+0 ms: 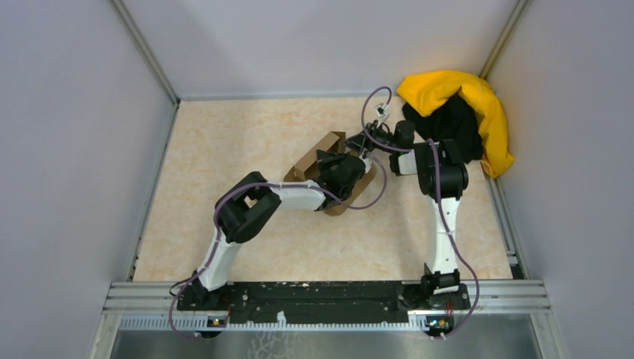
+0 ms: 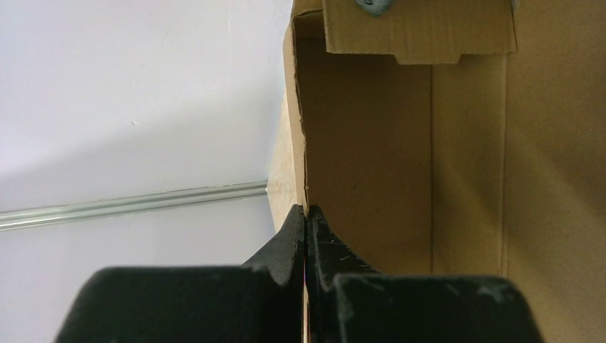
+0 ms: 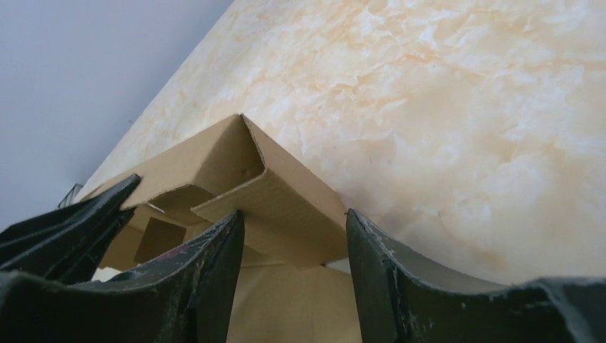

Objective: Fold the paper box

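The paper box (image 1: 314, 158) is a brown cardboard mailer standing partly folded in the middle of the table, walls raised. My left gripper (image 1: 340, 176) reaches into it from the near left. The left wrist view shows that gripper (image 2: 306, 213) shut on the thin edge of an upright wall of the box (image 2: 400, 157), with a flap hanging at the far end. My right gripper (image 1: 366, 142) is at the box's far right end. Seen from the right wrist, it (image 3: 293, 214) stands open, its fingers either side of a folded corner flap (image 3: 279, 189).
A yellow-and-black cloth heap (image 1: 463, 112) lies at the back right corner, just behind the right arm. Grey walls close in the marbled tabletop (image 1: 224, 142) on three sides. The arms' base rail (image 1: 321, 295) runs along the near edge.
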### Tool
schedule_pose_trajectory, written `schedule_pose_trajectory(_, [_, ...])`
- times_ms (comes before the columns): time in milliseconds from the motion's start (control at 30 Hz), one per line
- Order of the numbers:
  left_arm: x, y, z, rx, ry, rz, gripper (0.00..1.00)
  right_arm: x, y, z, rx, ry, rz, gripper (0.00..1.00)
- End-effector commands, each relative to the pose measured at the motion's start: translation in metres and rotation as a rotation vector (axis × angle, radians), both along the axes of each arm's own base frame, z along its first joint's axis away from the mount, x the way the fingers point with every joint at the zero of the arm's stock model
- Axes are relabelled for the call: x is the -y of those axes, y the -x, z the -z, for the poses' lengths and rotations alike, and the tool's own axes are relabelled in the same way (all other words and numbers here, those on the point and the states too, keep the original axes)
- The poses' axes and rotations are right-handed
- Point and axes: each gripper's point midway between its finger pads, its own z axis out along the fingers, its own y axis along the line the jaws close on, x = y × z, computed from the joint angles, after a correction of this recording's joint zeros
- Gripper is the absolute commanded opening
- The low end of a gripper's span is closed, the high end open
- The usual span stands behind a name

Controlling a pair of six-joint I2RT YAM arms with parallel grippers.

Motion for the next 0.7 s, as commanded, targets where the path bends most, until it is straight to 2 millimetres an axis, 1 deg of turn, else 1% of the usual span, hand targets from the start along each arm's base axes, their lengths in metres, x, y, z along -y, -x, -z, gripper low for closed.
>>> schedule_pose_trajectory(0, [0.013, 0.005, 0.002, -0.031, 0.040, 0.079, 0.00, -0.015, -0.007, -0.026, 0.074, 0.003, -0.061, 0.55])
schedule_pose_trajectory(200, [0.018, 0.009, 0.002, -0.051, 0.059, 0.109, 0.00, -0.029, -0.006, -0.011, 0.025, 0.044, -0.101, 0.55])
schedule_pose_trajectory(300, [0.018, 0.009, 0.003, -0.053, 0.063, 0.112, 0.00, -0.034, -0.005, -0.008, 0.014, 0.067, -0.103, 0.55])
schedule_pose_trajectory(533, [0.021, 0.009, 0.002, -0.060, 0.076, 0.131, 0.00, -0.037, -0.001, -0.001, -0.035, 0.074, -0.135, 0.55])
schedule_pose_trajectory(667, [0.021, 0.010, 0.004, -0.065, 0.074, 0.133, 0.00, -0.039, -0.003, 0.002, -0.049, 0.075, -0.150, 0.55])
